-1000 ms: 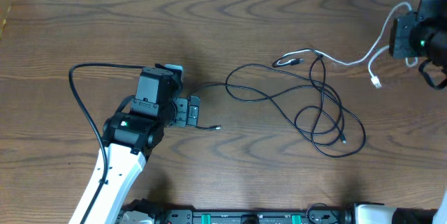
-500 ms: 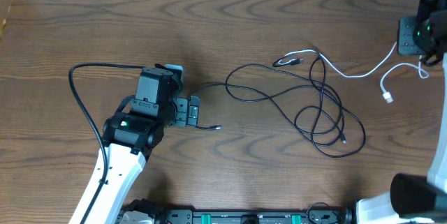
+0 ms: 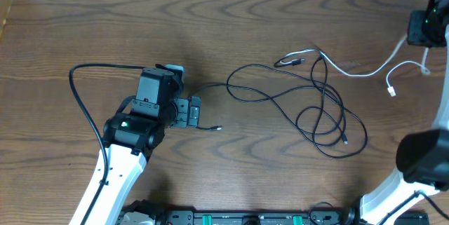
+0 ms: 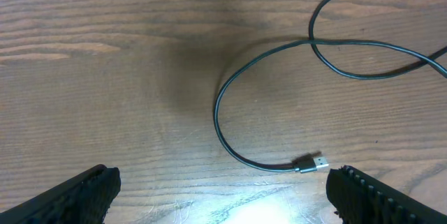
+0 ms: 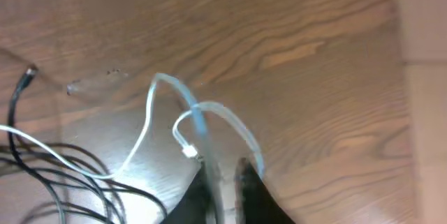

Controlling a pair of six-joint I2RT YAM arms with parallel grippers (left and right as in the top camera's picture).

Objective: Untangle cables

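Note:
The black cable (image 3: 280, 99) lies in loose loops across the middle of the table, with one plug (image 4: 311, 162) near my left gripper. That gripper (image 3: 195, 111) (image 4: 227, 203) is open wide well above the wood, and the plug lies below its fingertips close to the right one. The white cable (image 3: 358, 73) (image 5: 143, 133) crosses the black loops (image 5: 70, 175) near its far end and rises to my right gripper (image 3: 421, 32) (image 5: 225, 162) at the table's right side. The right jaws stand almost together with a white strand running between them. The white plug (image 3: 391, 91) (image 5: 188, 152) is lower down, a little to the left.
The left arm's thick black camera cable (image 3: 81, 106) arcs over the table at the left. The wood ends at a pale strip (image 5: 426, 112) beside the right gripper. The arms' base rail (image 3: 245, 218) runs along the near edge.
My right gripper has moved right and down with the white cable, dragging its plug to the right. The left arm and the black cable have not moved.

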